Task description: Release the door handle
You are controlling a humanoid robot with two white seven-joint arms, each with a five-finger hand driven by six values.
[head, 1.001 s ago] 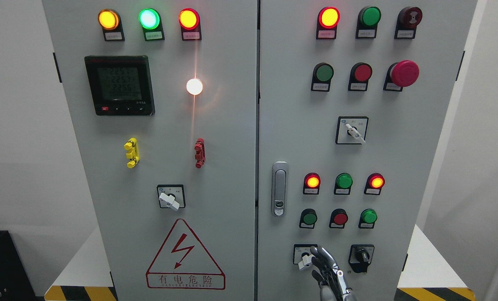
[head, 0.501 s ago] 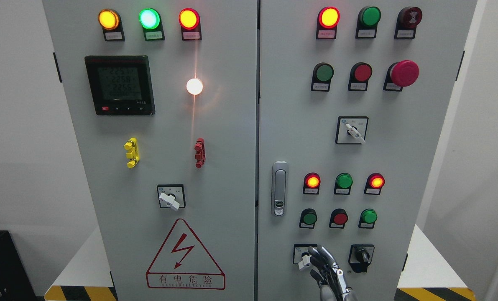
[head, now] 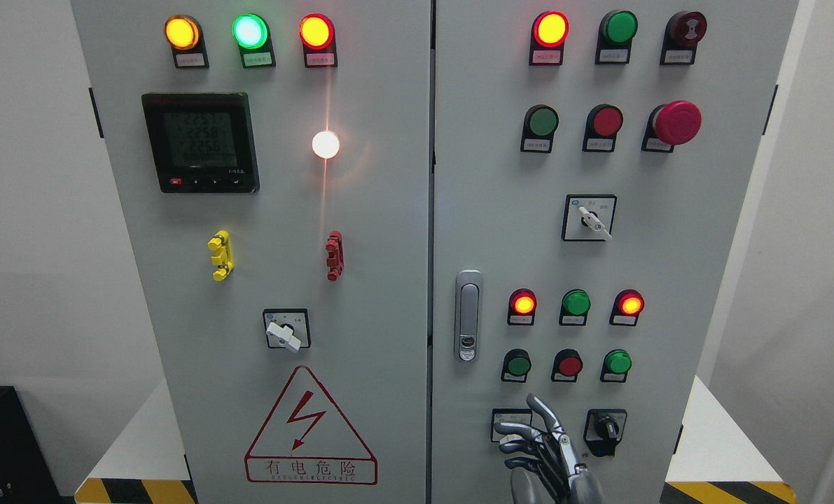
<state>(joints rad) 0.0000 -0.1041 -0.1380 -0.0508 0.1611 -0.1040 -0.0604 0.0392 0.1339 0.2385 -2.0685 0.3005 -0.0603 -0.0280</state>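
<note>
The silver door handle (head: 467,316) stands upright on the left edge of the grey cabinet's right door (head: 501,210), with nothing touching it. My right hand (head: 532,441) comes up from the bottom edge, well below and to the right of the handle. Its fingers (head: 518,428) are spread, one pointing up and the others reaching left across the lower selector switch (head: 502,420), hiding the switch's white knob. I cannot see the hand holding anything. My left hand is out of view.
The left door (head: 283,210) carries a meter (head: 199,142), lit lamps, a yellow clip (head: 220,255), a red clip (head: 334,255) and a warning triangle (head: 309,427). The right door has push buttons, a red emergency button (head: 677,122) and a black selector (head: 604,425).
My right hand has moved a little and its fingers have spread, now covering the white knob of the lower selector switch that showed beside them before.
</note>
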